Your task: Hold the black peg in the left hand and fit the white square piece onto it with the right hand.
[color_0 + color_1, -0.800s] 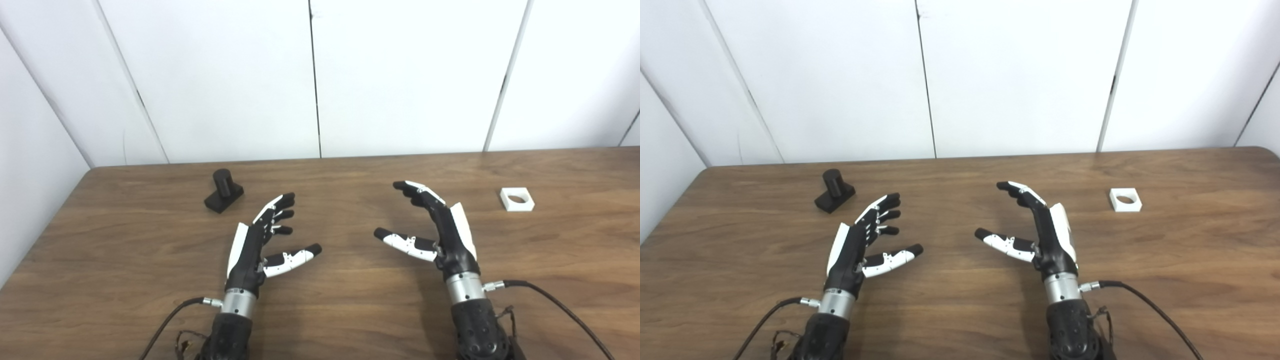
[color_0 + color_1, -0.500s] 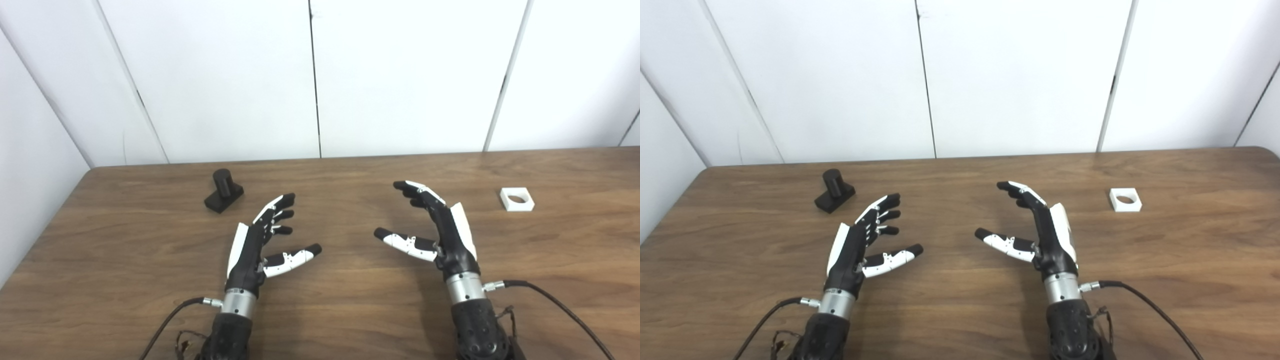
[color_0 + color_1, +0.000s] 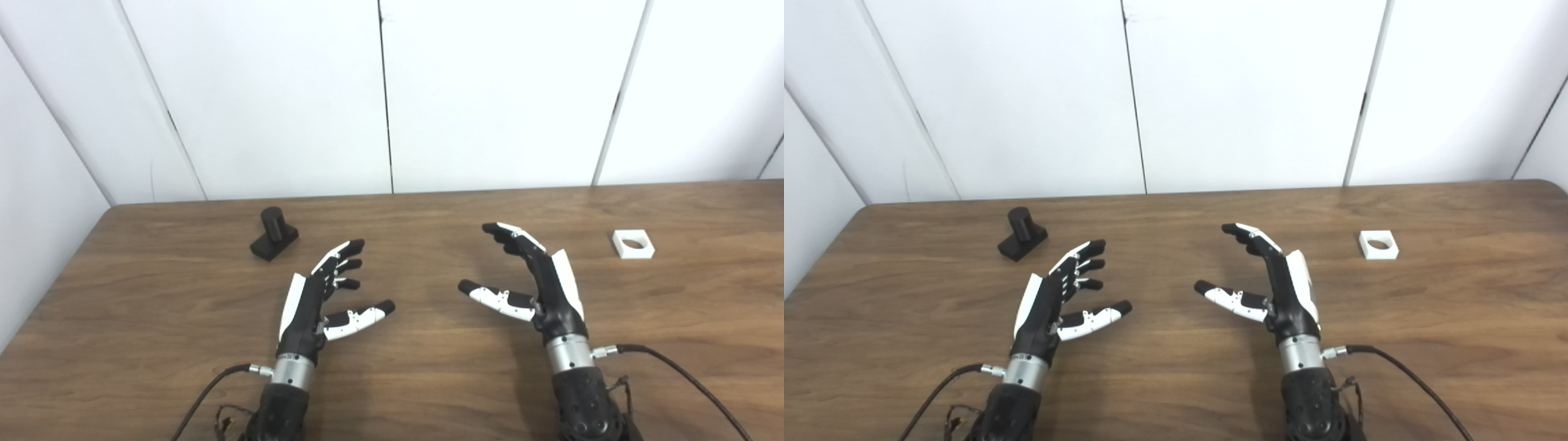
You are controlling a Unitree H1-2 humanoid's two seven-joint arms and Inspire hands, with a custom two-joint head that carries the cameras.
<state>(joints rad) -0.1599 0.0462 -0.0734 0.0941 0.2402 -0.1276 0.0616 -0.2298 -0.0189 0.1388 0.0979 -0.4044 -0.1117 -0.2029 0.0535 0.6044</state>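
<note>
Peg (image 3: pixel 273 233), black: standing upright on table (image 3: pixel 429 367), beyond left hand (image 3: pixel 318 294), untouched. Both hands hovering near, fingers spread, holding nothing. White square piece (image 3: pixel 633 244): lying flat, well right of right hand (image 3: pixel 539 285) fingertips.

You see a brown wood-grain surface (image 3: pixel 429 367) with rounded far corners, and behind it a plain white panelled wall (image 3: pixel 490 92) split by thin dark vertical seams.
</note>
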